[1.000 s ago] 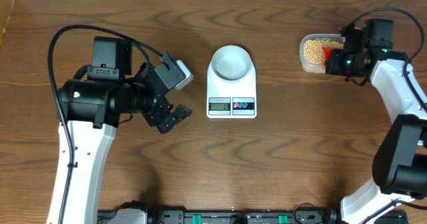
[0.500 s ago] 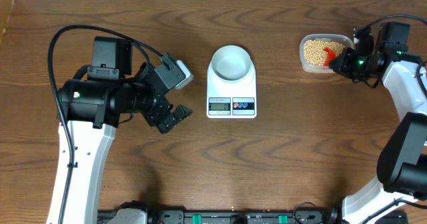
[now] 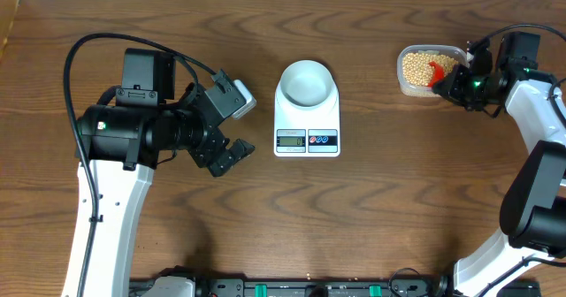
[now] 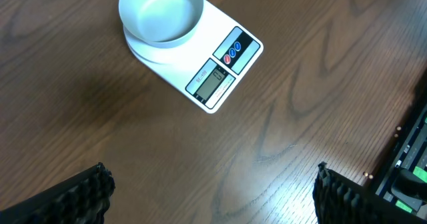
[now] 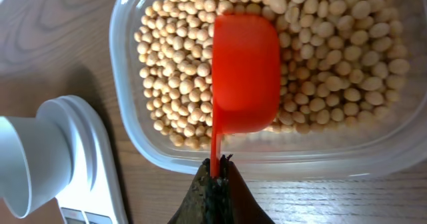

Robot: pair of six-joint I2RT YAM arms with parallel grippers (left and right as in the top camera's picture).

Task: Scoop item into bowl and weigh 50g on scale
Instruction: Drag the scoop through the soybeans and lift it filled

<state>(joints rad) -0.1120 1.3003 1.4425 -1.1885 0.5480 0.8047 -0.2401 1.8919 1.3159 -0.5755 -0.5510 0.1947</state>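
Red plastic marks the working end: the right claw [image 5: 215,174] is clamped on the thin handle of a scoop [image 5: 243,74], whose cup lies over the beans [image 5: 320,57] inside the clear tub [image 5: 137,141]. Gripping the handle at its very end keeps the fingers outside the tub wall while the cup reaches the heap. No beans show on the cup's visible face, so I judge the first load is not yet taken.

The bowl [image 4: 160,14] sits empty on the scale [image 4: 223,67], set toward the back so the display and buttons are uncovered. The display reads 0. The scale is mid-counter [image 3: 398,209], well apart from the tub, so a loaded scoop will need a level carry.

The left claw [image 4: 217,194] hangs near the scale with its fingers wide apart and holds nothing. It is likely parked there, out of the way.
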